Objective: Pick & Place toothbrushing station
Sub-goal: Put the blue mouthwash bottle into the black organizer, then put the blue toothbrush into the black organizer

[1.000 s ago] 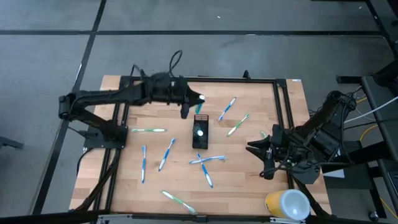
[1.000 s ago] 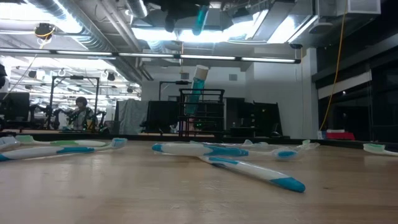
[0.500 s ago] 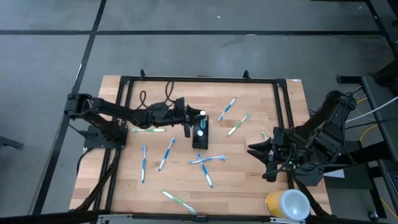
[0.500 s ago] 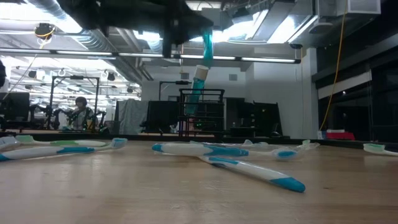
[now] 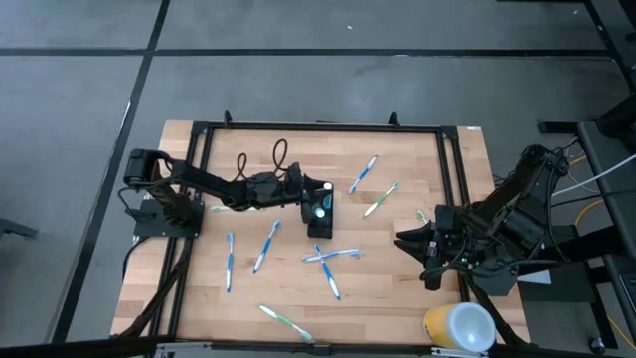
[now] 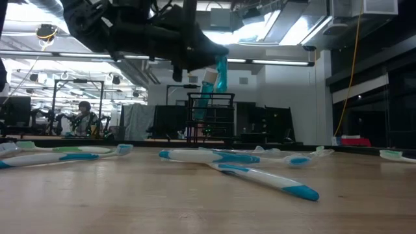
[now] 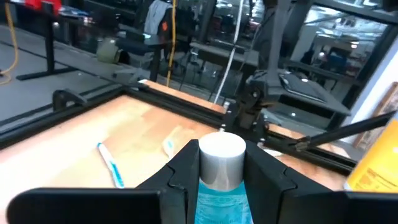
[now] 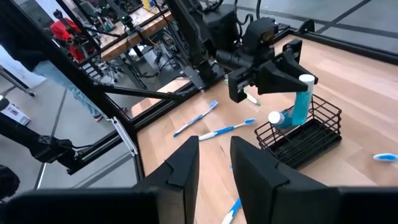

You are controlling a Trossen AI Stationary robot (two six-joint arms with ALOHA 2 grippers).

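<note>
The toothbrushing station, a small black mesh holder (image 5: 320, 221) (image 8: 305, 134), stands upright on the table's middle. A blue tube with a white cap (image 8: 274, 117) leans inside it. My left gripper (image 5: 314, 194) (image 7: 222, 168) reaches level from the table's left, just above the holder, shut on a second blue tube (image 8: 301, 99) (image 6: 221, 71). That tube's lower end dips toward the holder's open top. Several blue-white and green-white toothbrushes (image 5: 330, 256) lie flat around the holder. My right gripper (image 5: 412, 239) (image 8: 214, 168) hovers open near the table's right edge, with nothing in it. My left gripper pinches the second tube between its two fingers (image 7: 180, 177), on the blue body just under the white cap (image 7: 221, 190). The fingers come level from the table's left and lie across the tube. The tube hangs about upright, cap up, clear of the table.
A large yellow-and-white cup (image 5: 459, 326) lies at the near right corner. A black frame (image 5: 318, 126) runs along the table's far and side edges. Loose toothbrushes lie to the left (image 5: 238, 208), near (image 5: 286, 321) and far right (image 5: 363, 173) of the holder.
My left gripper has come down from high above the table toward the holder and a little toward the near edge, tipping level and keeping the tube. The tube now hangs much lower, right over the holder. My right arm has kept still.
</note>
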